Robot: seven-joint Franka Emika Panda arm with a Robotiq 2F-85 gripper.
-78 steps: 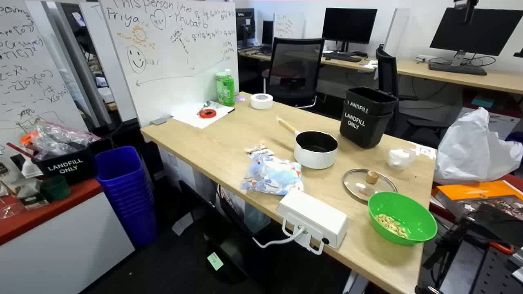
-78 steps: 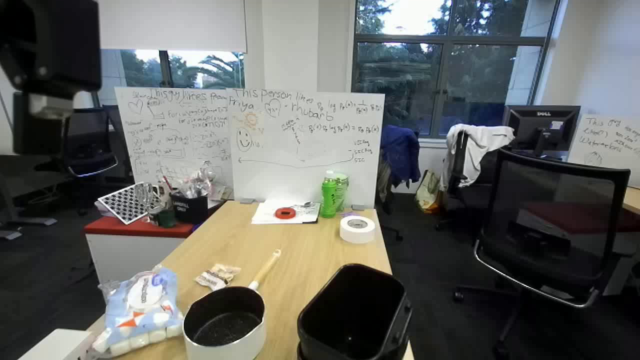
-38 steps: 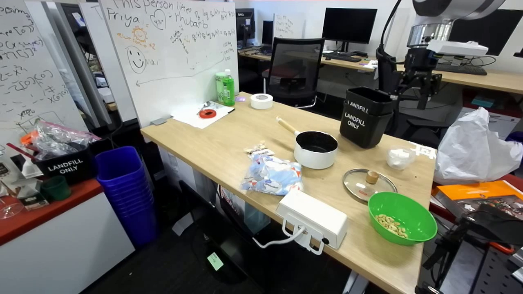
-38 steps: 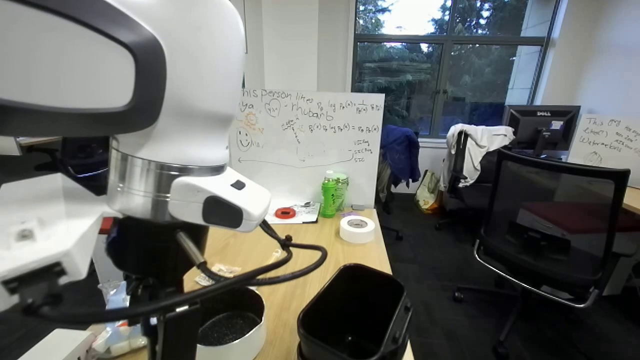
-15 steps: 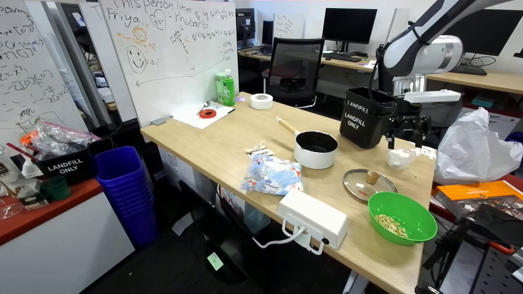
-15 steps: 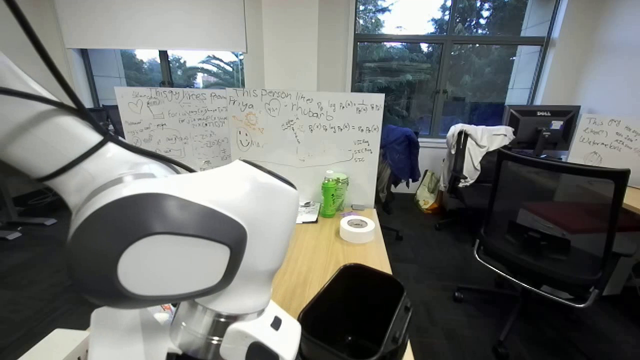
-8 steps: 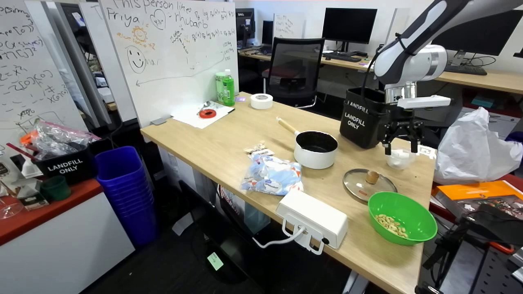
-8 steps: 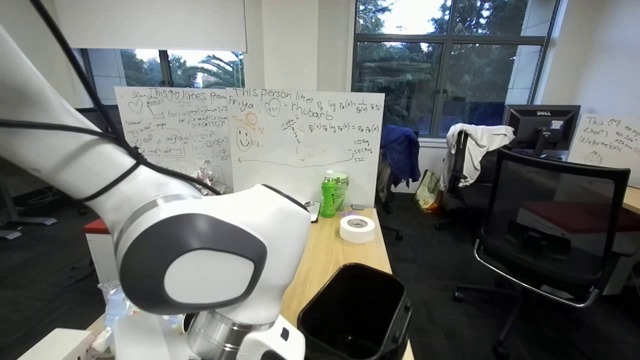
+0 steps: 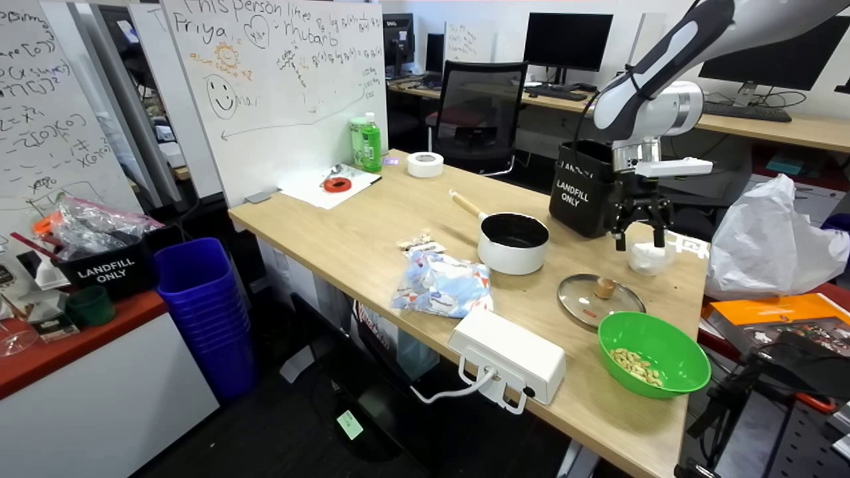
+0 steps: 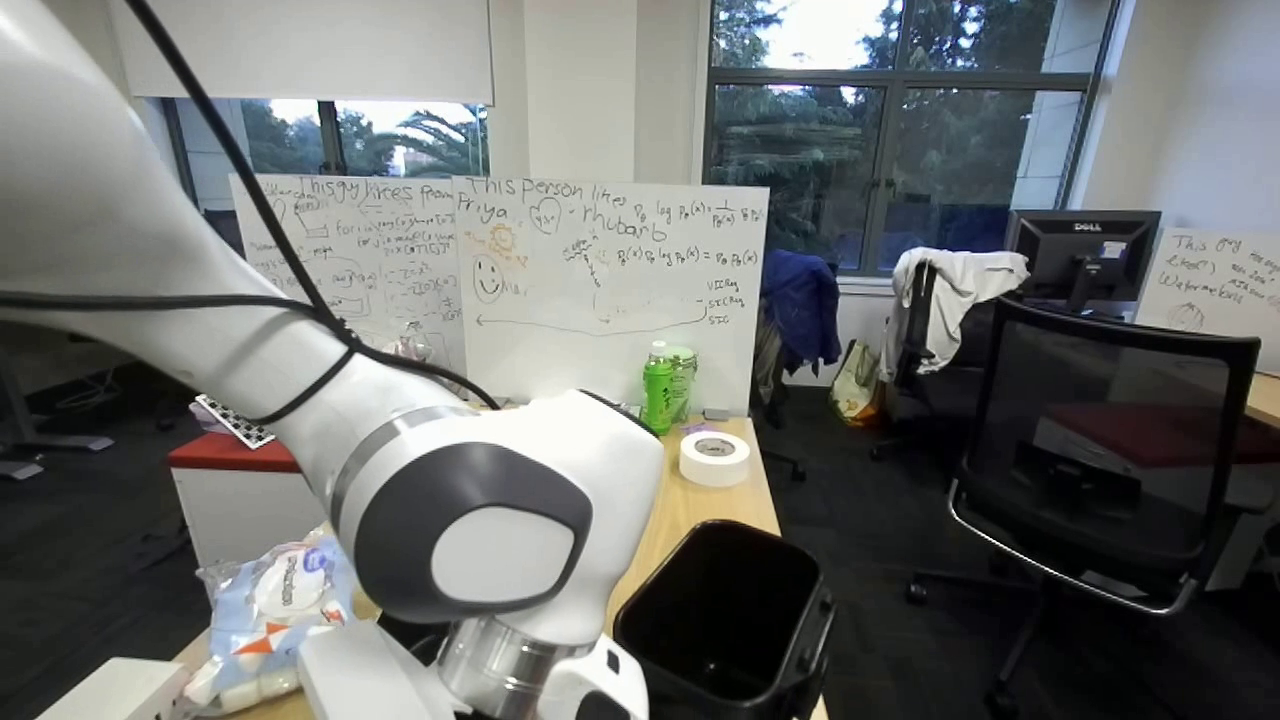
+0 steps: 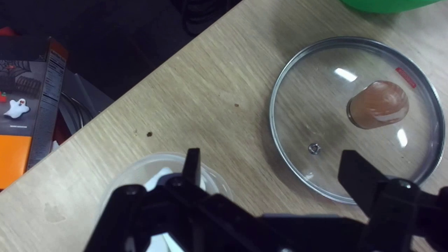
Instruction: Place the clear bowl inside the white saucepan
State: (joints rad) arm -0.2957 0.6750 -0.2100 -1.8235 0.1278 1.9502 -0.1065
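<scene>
Round glass lid with brown wooden knob: landmark, on the pale wooden bench.
Small shallow transparent bowl: on the bench near the lid, beyond it and rightward in an exterior view; white pieces inside.
Dark pincer: fingers spread wide, holding nothing.
Bowl from pincer: off to the side away from the lid; in the wrist view 1 fingertip overlaps the bowl, the other the lid.
Bowl axis: none; it is round.
Short round white-sided saucepan: left of the lid in an exterior view, not yet holding the bowl.
Next: probably away from the lid, then down.
</scene>
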